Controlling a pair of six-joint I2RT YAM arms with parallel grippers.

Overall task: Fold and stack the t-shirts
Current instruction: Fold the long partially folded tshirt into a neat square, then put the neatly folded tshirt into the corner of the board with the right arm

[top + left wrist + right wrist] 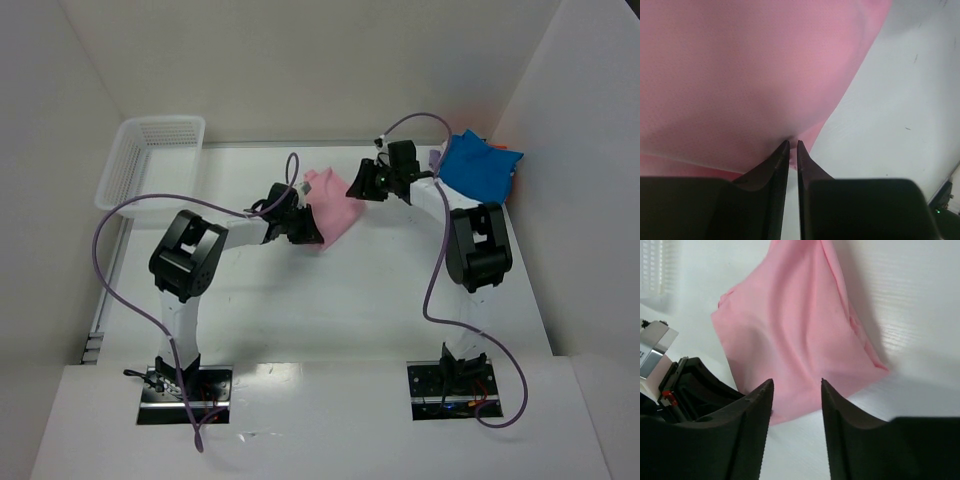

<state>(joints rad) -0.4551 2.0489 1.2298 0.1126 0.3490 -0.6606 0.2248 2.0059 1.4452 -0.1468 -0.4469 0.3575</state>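
Observation:
A light pink t-shirt [335, 205] lies folded in a rough triangle on the white table, at the middle back. My left gripper [305, 232] is at its near left edge. In the left wrist view the jaws [793, 143] stand almost together, with the hem of the pink cloth [750, 75] pinched at their tips. My right gripper [358, 183] hovers at the shirt's far right side. In the right wrist view it [797, 382] is open above the pink t-shirt [790, 325], with nothing between its fingers. A bright blue t-shirt [480, 165] lies at the back right.
A white mesh basket [160, 122] stands at the back left corner. A bit of pale cloth [436, 158] shows beside the blue shirt. White walls close in the table on the left, back and right. The left arm's black wrist [695, 385] appears in the right wrist view.

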